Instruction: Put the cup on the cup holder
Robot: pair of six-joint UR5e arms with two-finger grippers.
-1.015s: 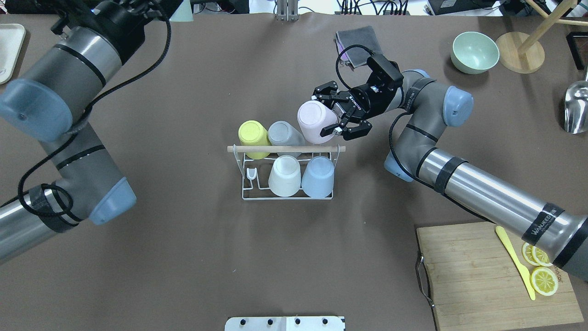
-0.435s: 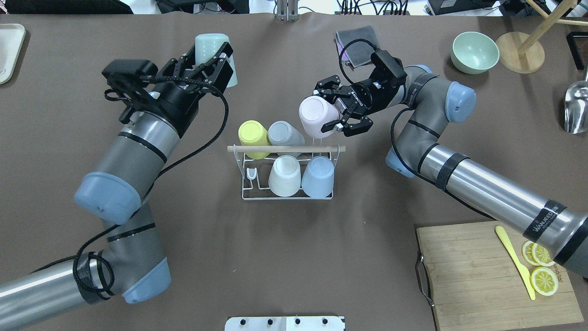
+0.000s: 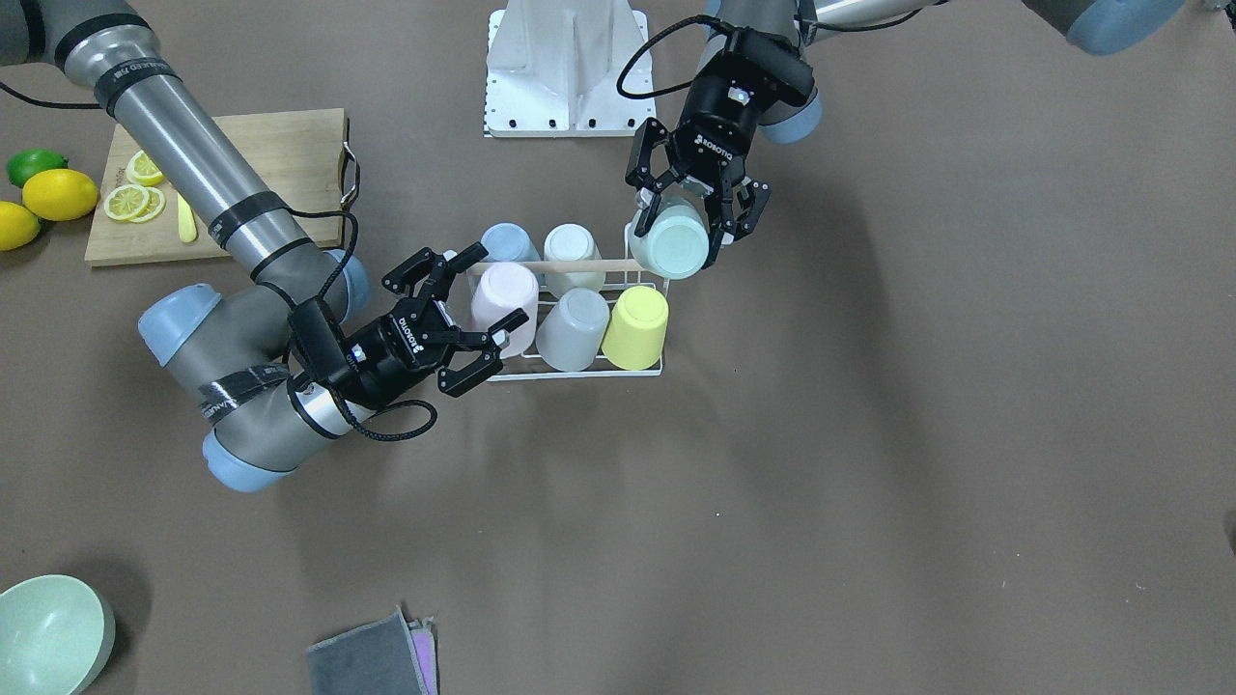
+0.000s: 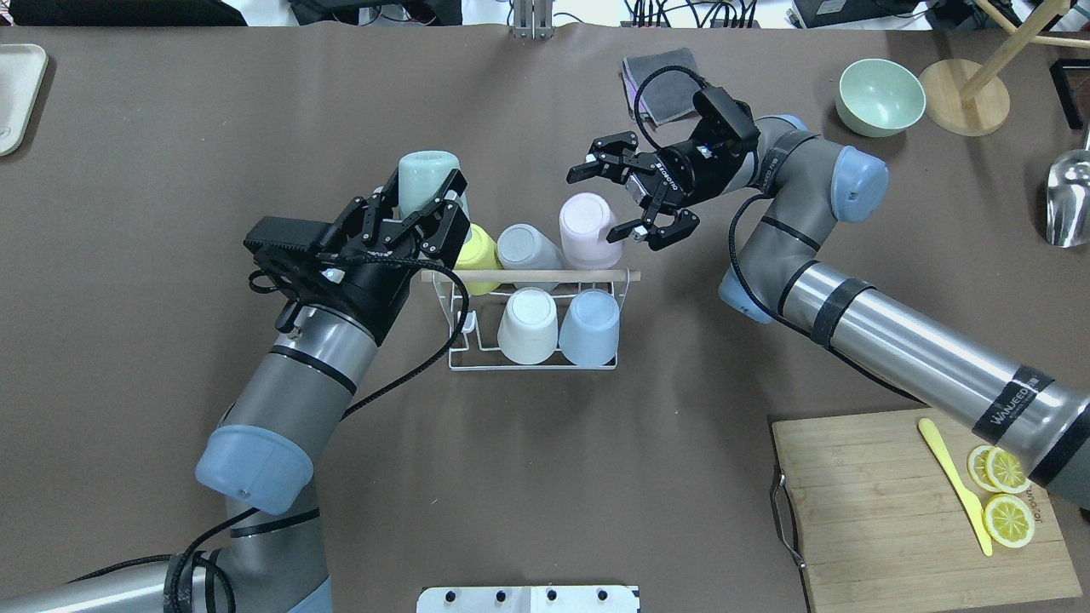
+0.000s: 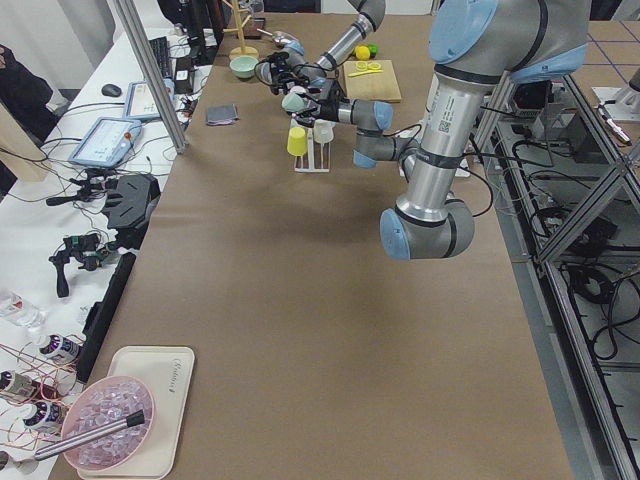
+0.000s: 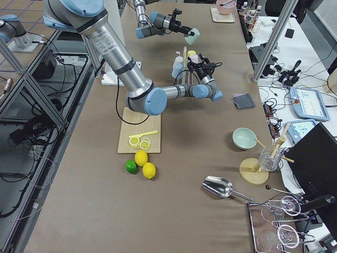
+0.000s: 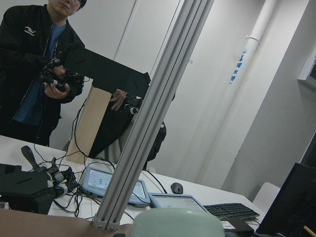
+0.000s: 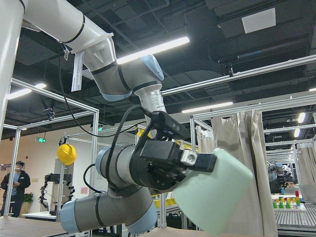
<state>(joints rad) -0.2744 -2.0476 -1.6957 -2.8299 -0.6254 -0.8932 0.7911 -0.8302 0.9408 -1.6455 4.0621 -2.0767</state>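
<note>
The cup holder is a white wire rack with a wooden rod handle at mid table. It also shows in the front view. It holds a yellow cup, a grey cup, a pink cup, a white cup and a blue cup. One front-left prong is bare. My left gripper is shut on a mint cup, tilted, above the rack's left end; the cup also shows in the front view. My right gripper is open beside the pink cup.
A cutting board with lemon slices and a yellow knife lies at the front right. A green bowl, a wooden stand, a metal scoop and a grey cloth are at the back right. A tray is at the far left.
My left arm swung in from the back left with the mint cup to the rack's left end. My right gripper opened, left the pink cup on the rack and drew back slightly.
</note>
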